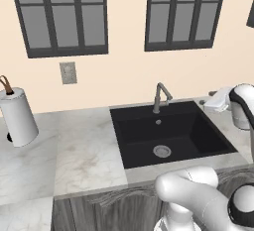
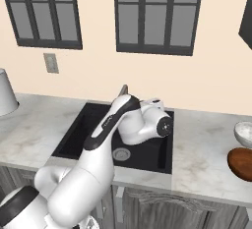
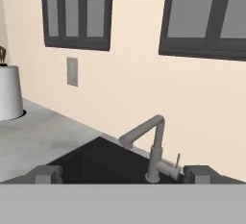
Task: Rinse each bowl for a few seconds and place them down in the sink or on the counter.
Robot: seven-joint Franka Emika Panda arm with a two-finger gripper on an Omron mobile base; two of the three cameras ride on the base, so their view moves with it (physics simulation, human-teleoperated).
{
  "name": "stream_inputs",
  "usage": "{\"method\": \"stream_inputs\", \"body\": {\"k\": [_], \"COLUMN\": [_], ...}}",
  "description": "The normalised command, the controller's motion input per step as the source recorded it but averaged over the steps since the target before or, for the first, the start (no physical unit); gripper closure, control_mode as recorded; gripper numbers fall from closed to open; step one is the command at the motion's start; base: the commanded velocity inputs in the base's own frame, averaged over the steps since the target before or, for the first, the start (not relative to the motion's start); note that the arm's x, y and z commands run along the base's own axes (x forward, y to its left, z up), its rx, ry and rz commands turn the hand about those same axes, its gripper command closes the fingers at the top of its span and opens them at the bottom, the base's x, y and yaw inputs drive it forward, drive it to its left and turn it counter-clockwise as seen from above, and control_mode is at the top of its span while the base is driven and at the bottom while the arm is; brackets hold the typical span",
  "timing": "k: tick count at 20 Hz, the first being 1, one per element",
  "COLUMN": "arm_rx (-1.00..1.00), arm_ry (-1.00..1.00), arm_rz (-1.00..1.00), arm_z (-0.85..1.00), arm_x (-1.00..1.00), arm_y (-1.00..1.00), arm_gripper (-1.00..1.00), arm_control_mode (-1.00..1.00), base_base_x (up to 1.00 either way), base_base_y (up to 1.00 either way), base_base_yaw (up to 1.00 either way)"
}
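Claw (image 3: 122, 174): wide, empty, bottom centre of hand view, facing tap (image 3: 150, 146) over sink (image 1: 173, 138). Bowl (image 2: 242, 162): right edge of right base view, on counter (image 2: 202, 149). Risk: long reach may clip tap or neighbouring white bowl (image 2: 244, 133).

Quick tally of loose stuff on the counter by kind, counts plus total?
Reddish-brown bowl, cut by the right edge: 1
Pale grey-white bowl just behind it: 1
Paper towel roll on its stand, left of the sink: 1
Total: 3
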Motion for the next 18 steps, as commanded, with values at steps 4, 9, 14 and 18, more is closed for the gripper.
{"method": "stream_inputs", "body": {"k": [4,9,14,18], "arm_rx": [0.00,0.00,0.00,0.00], "arm_ry": [-0.03,-0.03,-0.03,-0.04], "arm_rz": [0.00,0.00,0.00,0.00], "arm_z": [-0.07,-0.09,-0.13,-0.14], "arm_x": [0.20,0.22,0.20,0.19], "arm_y": [0.02,0.05,0.04,0.04], "arm_gripper": [-1.00,-1.00,-1.00,-1.00], "arm_control_mode": [-1.00,-1.00,-1.00,-1.00], "base_base_x": [0.00,0.00,0.00,0.00], "base_base_y": [0.00,0.00,0.00,0.00], "base_base_yaw": [0.00,0.00,0.00,0.00]}}
